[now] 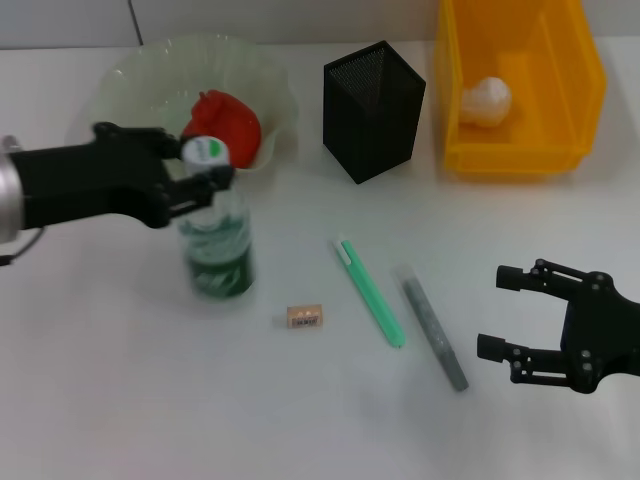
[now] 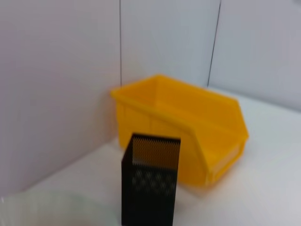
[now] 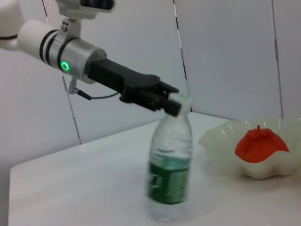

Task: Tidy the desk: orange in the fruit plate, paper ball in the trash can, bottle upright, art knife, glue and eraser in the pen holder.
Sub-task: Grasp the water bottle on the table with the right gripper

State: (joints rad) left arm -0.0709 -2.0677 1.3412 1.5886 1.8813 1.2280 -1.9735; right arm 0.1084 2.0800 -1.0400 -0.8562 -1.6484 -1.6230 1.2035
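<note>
The small clear plastic water bottle (image 1: 215, 240) with a green label stands upright left of centre in the head view, its white-green cap up. The left gripper (image 1: 200, 172) reaches in level from the left edge of the frame, black fingers (image 3: 162, 96) closed around the bottle's neck just under the cap.

Just behind the bottle, at upper left, sits the wide pale-green glass fruit plate (image 1: 140, 75) with a ruffled rim, and the red-orange lumpy orange lies inside it. The tall black metal-mesh pen holder (image 1: 374, 108) stands at upper centre, empty as far as can be seen. To its right, at the upper right corner, the bright yellow-orange rectangular trash can (image 1: 520, 85) holds the crumpled white paper ball (image 1: 486, 101).

Below centre on the white desk (image 1: 120, 380) the tiny tan-beige eraser (image 1: 304, 318) lies flat, near the bottle's base. Right of it lie a slim green stick (image 1: 370, 292) and a grey stick (image 1: 432, 326), both slanting, close but apart.

The right gripper (image 1: 500, 315) hovers at lower right, fingers spread wide and holding nothing, just beside the grey stick.
</note>
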